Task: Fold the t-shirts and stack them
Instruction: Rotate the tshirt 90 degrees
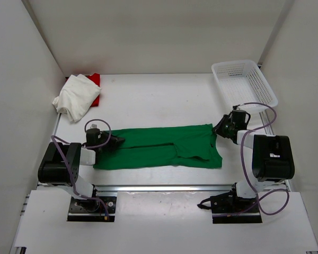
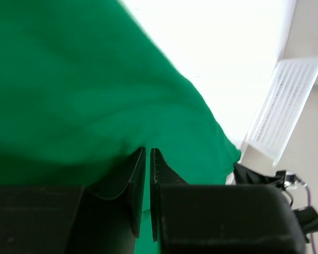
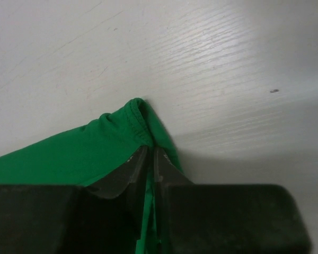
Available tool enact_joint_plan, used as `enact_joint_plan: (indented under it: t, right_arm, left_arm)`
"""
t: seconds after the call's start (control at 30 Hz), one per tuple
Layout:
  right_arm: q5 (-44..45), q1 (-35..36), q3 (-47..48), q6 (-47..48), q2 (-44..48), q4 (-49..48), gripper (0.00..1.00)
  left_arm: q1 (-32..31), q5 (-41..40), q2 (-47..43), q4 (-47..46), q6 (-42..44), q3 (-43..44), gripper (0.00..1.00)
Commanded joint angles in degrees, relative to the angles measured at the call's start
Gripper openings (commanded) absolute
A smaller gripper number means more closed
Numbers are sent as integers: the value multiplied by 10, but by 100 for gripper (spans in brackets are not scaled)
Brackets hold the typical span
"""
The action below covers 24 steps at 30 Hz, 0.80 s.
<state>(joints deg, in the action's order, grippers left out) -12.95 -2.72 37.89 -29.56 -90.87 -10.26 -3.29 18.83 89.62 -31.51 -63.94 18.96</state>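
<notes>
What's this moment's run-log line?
left hand: shut on green t-shirt | right hand: shut on green t-shirt | white t-shirt, red t-shirt: heaped far left

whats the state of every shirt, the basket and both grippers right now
green t-shirt, laid flat in a long band, not yet stacked
white t-shirt, crumpled in the far left corner
red t-shirt, mostly covered by the white one
basket, upright, empty
left gripper, shut on the green shirt's left end
right gripper, shut on its right corner
</notes>
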Motion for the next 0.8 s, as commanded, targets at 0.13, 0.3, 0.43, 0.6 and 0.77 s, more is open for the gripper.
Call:
enact_joint_plan:
  t: [0.13, 0.3, 0.43, 0.6, 0.77]
  right_arm:
    - [56, 46, 25, 13, 81, 39, 37]
    - [73, 99, 2, 5, 167, 81, 36]
    - [76, 189, -59, -21, 186, 72, 16]
    - [60, 266, -73, -44, 105, 53, 5]
    - [0, 234, 17, -29, -45, 38, 4]
  left_arm:
    - [-20, -32, -106, 23, -2, 16, 27]
    - [-99, -82, -181, 133, 100, 104, 32]
    - [-146, -76, -206, 172, 142, 103, 32]
    - [-198, -29, -196, 230, 195, 93, 29]
    - [-192, 9, -223, 242, 195, 66, 32]
